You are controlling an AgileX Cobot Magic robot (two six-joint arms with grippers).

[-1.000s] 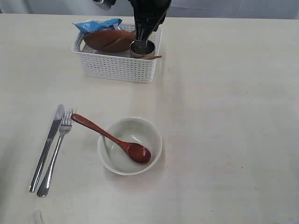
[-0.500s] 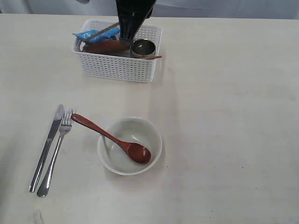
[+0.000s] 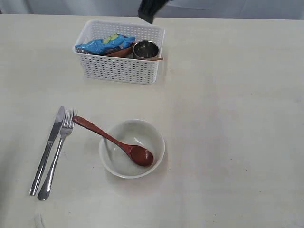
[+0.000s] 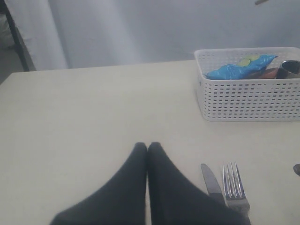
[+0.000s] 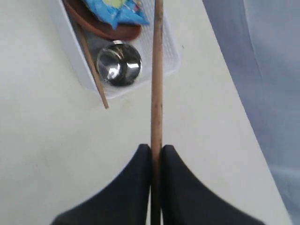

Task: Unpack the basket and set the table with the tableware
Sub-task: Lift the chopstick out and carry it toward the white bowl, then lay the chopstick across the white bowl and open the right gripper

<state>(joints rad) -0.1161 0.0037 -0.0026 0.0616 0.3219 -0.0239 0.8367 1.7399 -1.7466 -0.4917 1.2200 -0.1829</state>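
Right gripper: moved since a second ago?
Yes. The right gripper has pulled out of the basket, away from the steel cup, toward the exterior view's top edge, shut on a chopstick.

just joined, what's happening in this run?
The right tool is shut on one wooden chopstick, held up above the white basket. A second chopstick, the steel cup, a reddish plate and a blue chip bag are in the basket. Knife, fork and bowl with the red spoon are set on the table. The left tool is shut and empty, near the knife.
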